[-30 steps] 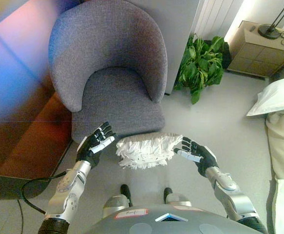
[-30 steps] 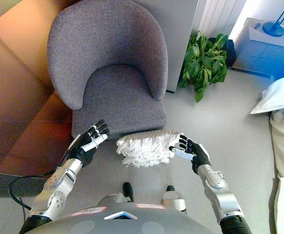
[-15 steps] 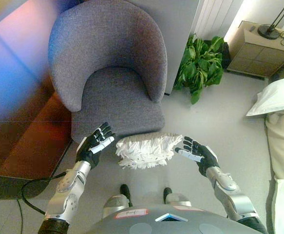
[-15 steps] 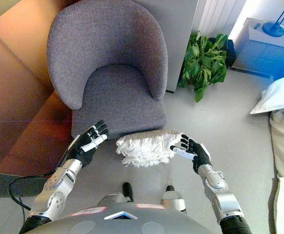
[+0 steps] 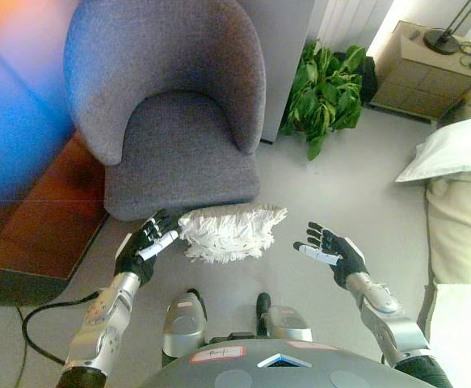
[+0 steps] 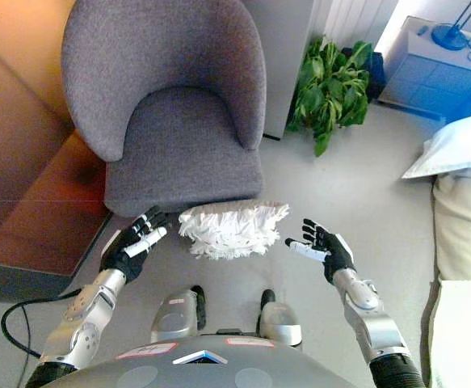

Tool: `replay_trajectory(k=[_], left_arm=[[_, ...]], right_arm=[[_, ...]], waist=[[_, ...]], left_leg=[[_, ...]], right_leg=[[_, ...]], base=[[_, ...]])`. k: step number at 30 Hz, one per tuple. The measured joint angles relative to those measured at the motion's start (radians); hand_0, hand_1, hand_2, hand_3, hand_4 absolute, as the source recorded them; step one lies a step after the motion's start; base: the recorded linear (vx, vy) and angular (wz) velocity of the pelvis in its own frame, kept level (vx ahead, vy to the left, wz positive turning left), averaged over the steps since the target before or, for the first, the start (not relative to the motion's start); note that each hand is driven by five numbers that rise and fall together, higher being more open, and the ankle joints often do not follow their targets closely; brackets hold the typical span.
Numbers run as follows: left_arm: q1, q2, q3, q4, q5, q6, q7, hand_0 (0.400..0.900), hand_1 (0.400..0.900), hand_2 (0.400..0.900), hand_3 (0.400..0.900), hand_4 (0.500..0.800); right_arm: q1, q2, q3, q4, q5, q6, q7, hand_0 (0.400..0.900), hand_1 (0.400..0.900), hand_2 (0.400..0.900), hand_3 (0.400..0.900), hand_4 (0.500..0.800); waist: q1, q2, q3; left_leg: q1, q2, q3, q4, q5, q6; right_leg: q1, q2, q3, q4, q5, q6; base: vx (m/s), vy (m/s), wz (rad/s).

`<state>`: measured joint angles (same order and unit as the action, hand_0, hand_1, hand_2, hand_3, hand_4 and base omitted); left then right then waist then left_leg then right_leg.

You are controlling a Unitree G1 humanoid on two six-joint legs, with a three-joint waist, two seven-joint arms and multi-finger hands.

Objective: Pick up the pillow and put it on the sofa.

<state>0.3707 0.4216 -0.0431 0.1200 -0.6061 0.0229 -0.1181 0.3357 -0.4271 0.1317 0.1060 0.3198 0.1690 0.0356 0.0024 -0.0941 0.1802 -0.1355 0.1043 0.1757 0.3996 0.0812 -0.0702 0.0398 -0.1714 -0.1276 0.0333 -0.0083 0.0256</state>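
Note:
A white shaggy pillow (image 5: pixel 229 232) lies on the floor against the front of the grey armchair (image 5: pixel 170 105), which stands in for the sofa. My left hand (image 5: pixel 142 246) is open at the pillow's left end, fingertips close to its fringe. My right hand (image 5: pixel 332 250) is open too, palm turned toward the pillow, with a clear gap between it and the pillow's right end. Neither hand holds anything. The armchair's seat (image 6: pixel 182 133) is bare.
A green potted plant (image 5: pixel 320 77) stands right of the armchair, with a wooden cabinet (image 5: pixel 421 73) behind it. A bed with a white pillow (image 5: pixel 449 149) fills the right edge. A dark wooden panel (image 6: pixel 33 218) runs along the left.
The camera has shifted, so the whole scene sits higher and further left. My right hand has drawn away from the pillow's right end. The left hand stays by the left end.

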Motion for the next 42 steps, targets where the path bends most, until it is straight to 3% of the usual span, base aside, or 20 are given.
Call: replay_trajectory(k=[3,4,5,7,8,10,14,16,17,18,19,22,24,27,29,32,34,37,40,42], left_arm=[[-0.016,-0.038,-0.002,0.0,0.0,-0.006,-0.016,0.9,0.9,0.9,0.9,0.8],[-0.025,-0.056,-0.007,0.005,0.0,-0.013,-0.023,0.9,0.9,0.9,0.9,0.8],[-0.033,-0.061,-0.007,0.013,0.0,-0.018,-0.022,0.9,0.9,0.9,0.9,0.8],[-0.027,-0.05,-0.004,0.013,0.0,-0.029,-0.022,0.9,0.9,0.9,0.9,0.8],[-0.026,-0.047,-0.004,0.024,0.0,-0.035,-0.022,0.9,0.9,0.9,0.9,0.8],[-0.019,-0.049,-0.005,0.038,0.001,-0.036,-0.022,0.9,0.9,0.9,0.9,0.8],[-0.005,-0.054,-0.006,0.037,0.001,-0.049,-0.032,0.9,0.9,0.9,0.9,0.8],[-0.005,-0.054,-0.007,0.037,0.001,-0.053,-0.032,0.9,0.9,0.9,0.9,0.8],[-0.007,-0.055,-0.007,0.037,0.001,-0.053,-0.031,0.9,0.9,0.9,0.9,0.8],[-0.008,-0.054,-0.003,0.037,0.001,-0.054,-0.03,0.9,0.9,0.9,0.9,0.8],[-0.011,-0.04,-0.002,0.037,0.0,-0.054,-0.029,0.9,0.9,0.9,0.9,0.8],[-0.041,0.002,0.003,0.037,0.001,-0.054,-0.03,0.9,0.9,0.9,0.9,0.8],[-0.072,0.01,0.013,0.036,0.002,-0.054,-0.033,0.9,0.9,0.9,0.9,0.8],[-0.108,0.011,0.019,0.036,0.002,-0.054,-0.055,0.9,0.9,0.9,0.9,0.8],[-0.116,0.012,0.017,0.036,0.002,-0.051,-0.073,0.9,0.9,0.9,0.9,0.8],[-0.11,0.017,0.013,0.034,0.003,-0.044,-0.082,0.9,0.9,0.9,0.9,0.8],[-0.107,0.023,0.02,0.031,0.003,-0.029,-0.08,0.9,0.9,0.9,0.9,0.8],[-0.105,0.032,0.015,0.029,0.003,-0.014,-0.079,0.9,0.9,0.9,0.9,0.8],[-0.086,0.033,0.003,0.029,0.002,-0.011,-0.064,0.9,0.9,0.9,0.9,0.8],[-0.08,0.034,-0.008,0.029,0.002,-0.008,-0.051,0.9,0.9,0.9,0.9,0.8]], right_arm=[[0.049,-0.035,-0.012,0.0,0.0,-0.004,0.001,0.9,0.9,0.9,0.9,0.8],[0.06,-0.051,-0.015,0.014,-0.002,-0.009,0.003,0.9,0.9,0.9,0.9,0.8],[0.06,-0.047,-0.013,0.022,0.0,-0.005,0.005,0.9,0.9,0.9,0.9,0.8],[0.075,-0.045,-0.005,0.019,0.0,-0.009,0.022,0.9,0.9,0.9,0.9,0.8],[0.068,-0.043,-0.005,0.023,0.0,-0.01,0.021,0.9,0.9,0.9,0.9,0.8],[0.056,-0.036,-0.009,0.022,0.001,-0.017,0.019,0.9,0.9,0.9,0.9,0.8],[0.049,-0.041,-0.041,0.014,0.001,-0.03,0.039,0.9,0.9,0.9,0.9,0.8],[0.049,-0.047,-0.043,0.012,0.002,-0.03,0.041,0.9,0.9,0.9,0.9,0.8],[0.049,-0.053,-0.043,0.012,0.002,-0.029,0.041,0.9,0.9,0.9,0.9,0.8],[0.051,-0.053,-0.042,0.009,0.003,-0.029,0.042,0.9,0.9,0.9,0.9,0.8],[0.046,-0.047,-0.036,0.008,0.005,-0.03,0.043,0.9,0.9,0.9,0.9,0.8],[0.04,-0.023,-0.022,0.0,0.01,-0.03,0.038,0.9,0.9,0.9,0.9,0.8],[0.026,0.001,-0.02,0.0,0.009,-0.028,0.035,0.9,0.9,0.9,0.9,0.8],[-0.004,0.033,-0.018,0.0,0.009,-0.029,0.024,0.9,0.9,0.9,0.9,0.8],[-0.014,0.043,-0.019,-0.002,0.006,-0.031,-0.008,0.9,0.9,0.9,0.9,0.8],[-0.005,0.052,-0.016,-0.005,-0.004,-0.032,-0.038,0.9,0.9,0.9,0.9,0.8],[0.007,0.054,-0.009,-0.007,-0.019,-0.032,-0.046,0.9,0.9,0.9,0.9,0.8],[0.014,0.051,-0.009,-0.008,-0.02,-0.034,-0.05,0.9,0.9,0.9,0.9,0.8],[0.013,0.045,-0.009,-0.01,-0.02,-0.042,-0.05,0.9,0.9,0.9,0.9,0.8],[0.012,0.043,-0.009,-0.009,-0.02,-0.043,-0.05,0.9,0.9,0.9,0.9,0.8]], waist=[[-0.027,0.069,-0.004],[-0.024,0.102,0.005],[-0.011,0.107,0.01],[0.033,0.095,0.023],[0.033,0.093,0.04],[0.033,0.073,0.059],[0.033,0.08,0.055],[0.036,0.09,0.051],[0.04,0.103,0.045],[0.052,0.098,0.045],[0.067,0.078,0.043],[0.061,0.032,0.04],[0.06,0.028,0.039],[0.056,0.04,0.033],[0.046,0.061,0.024],[0.026,0.083,0.013],[0.024,0.089,0.008],[0.021,0.09,0.006],[-0.001,0.084,0.003],[-0.004,0.067,-0.007]], left_leg=[[0.083,0.007,0.004,-0.204,-0.047,-0.014],[0.113,0.023,0.01,-0.295,-0.097,0.002],[0.118,0.029,0.048,-0.313,-0.084,0.004],[0.134,0.033,0.092,-0.3,-0.063,-0.004],[0.136,0.034,0.086,-0.266,-0.071,-0.015],[0.066,0.039,0.049,-0.154,-0.081,-0.043],[0.029,0.073,0.05,-0.293,-0.073,-0.044],[0.043,0.087,0.049,-0.308,-0.076,-0.041],[0.05,0.089,0.053,-0.314,-0.046,-0.032],[0.052,0.087,0.08,-0.3,-0.017,-0.014],[0.055,0.071,0.111,-0.279,-0.035,0.007],[0.055,0.013,0.127,-0.236,-0.067,0.035],[0.063,-0.013,0.131,-0.238,-0.08,0.046],[0.098,-0.032,0.132,-0.271,-0.086,0.054],[0.104,-0.041,0.119,-0.301,-0.096,0.067],[0.142,-0.051,0.087,-0.344,-0.086,0.096],[0.156,-0.062,0.073,-0.377,-0.07,0.117],[0.153,-0.063,0.057,-0.384,-0.068,0.119],[0.159,-0.059,0.038,-0.393,-0.066,0.105],[0.166,-0.06,0.032,-0.405,-0.063,0.079]], right_leg=[[-0.014,0.035,-0.004,-0.007,0.021,0.032],[-0.025,0.064,-0.008,-0.007,0.028,0.04],[-0.04,0.067,0.004,0.024,0.02,0.05],[-0.07,0.085,-0.006,0.173,-0.087,0.014],[-0.05,0.083,-0.004,0.154,-0.096,-0.008],[0.015,0.077,0.027,0.071,-0.069,-0.021],[0.044,0.068,0.037,0.036,-0.069,-0.01],[0.041,0.066,0.046,0.045,-0.084,0.014],[0.041,0.064,0.048,0.049,-0.091,0.03],[0.041,0.047,0.048,0.048,-0.094,0.047],[0.047,0.014,0.032,0.062,-0.094,0.061],[0.067,-0.055,-0.014,0.051,-0.086,0.118],[0.075,-0.071,-0.02,0.048,-0.076,0.133],[0.056,-0.088,-0.019,0.131,-0.075,0.135],[-0.02,-0.102,-0.008,0.301,-0.07,0.137],[-0.139,-0.112,0.045,0.525,0.005,0.11],[-0.179,-0.11,0.032,0.56,-0.015,0.094],[-0.207,-0.083,-0.01,0.466,-0.015,0.093],[-0.197,-0.1,-0.018,0.278,-0.009,0.101],[-0.181,-0.12,-0.013,0.125,0.024,0.132]], base=[[0.22,0.146,-0.12],[0.24,0.1,-0.22],[0.22,0.079,-0.28],[0.23,0.089,-0.33],[0.24,0.109,-0.34],[0.24,0.11,-0.25],[0.22,0.106,-0.13],[0.18,0.088,-0.16],[0.19,0.121,-0.15],[0.2,0.14,-0.14],[0.22,0.171,-0.14],[0.26,0.213,-0.04],[0.24,0.231,0.15],[0.19,0.295,0.31],[0.16,0.27,0.34],[0.15,0.117,0.24],[0.12,-0.058,0.23],[0.11,-0.164,0.19],[0.15,-0.229,0.17],[0.16,-0.196,0.34]])
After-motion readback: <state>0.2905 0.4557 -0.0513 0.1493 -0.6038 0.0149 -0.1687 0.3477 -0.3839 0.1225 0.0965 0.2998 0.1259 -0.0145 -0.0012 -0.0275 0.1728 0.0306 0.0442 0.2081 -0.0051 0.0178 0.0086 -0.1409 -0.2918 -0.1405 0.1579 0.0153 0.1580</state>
